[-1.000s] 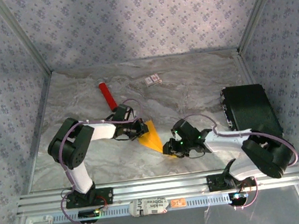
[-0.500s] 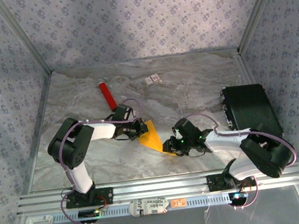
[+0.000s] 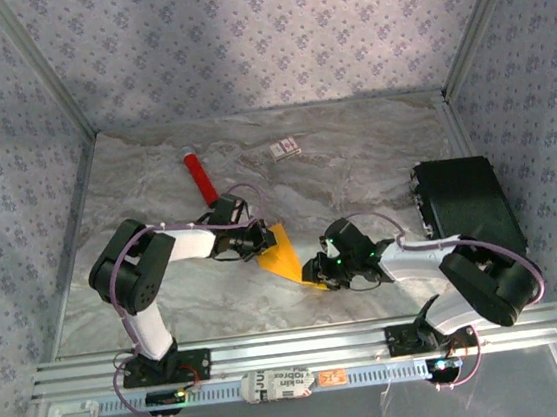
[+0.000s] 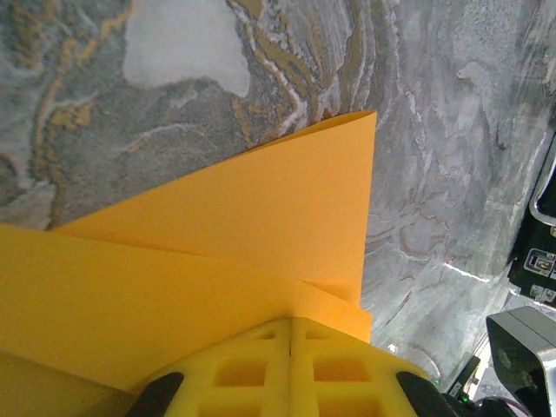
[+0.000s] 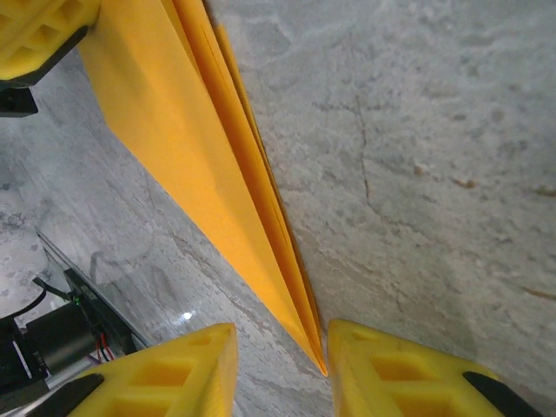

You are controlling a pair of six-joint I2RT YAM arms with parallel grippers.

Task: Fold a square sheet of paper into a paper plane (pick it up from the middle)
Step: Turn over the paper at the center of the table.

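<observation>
1. Paper plane [image 3: 284, 253]: thin orange-yellow paper folded into a pointed wedge of several layers, lying near the middle of the worktop [image 3: 375, 172] between the two arms, its broad end toward the left arm and its narrow point toward the right arm
2. Left pincer [image 3: 261, 242]: closed, its two yellow fingers pressed flat together on the broad end of the paper plane; in the left wrist view the folded layers run out from under the fingertips and away across the marbled surface, with a crease leading straight to the seam where the fingers meet
3. Right pincer [image 3: 316, 273]: jaws parted with a clear gap, set at the narrow point of the paper plane; in the right wrist view the tip reaches down into that gap, close against the inner edge of one yellow finger [image 5: 391, 373] and apart from the other, and whether it touches that finger cannot be told
4. Lie of the paper: in the right wrist view the layers stand tilted on edge, fanned slightly, with the long lower edge on the worktop
5. Red tube [image 3: 200, 178]: lying on the worktop behind the left arm, well apart from the paper plane
6. Small white card [image 3: 286, 148]: toward the back of the worktop, well apart from both arms
7. Black case [image 3: 467, 205]: at the right side of the worktop, beside the right arm
</observation>
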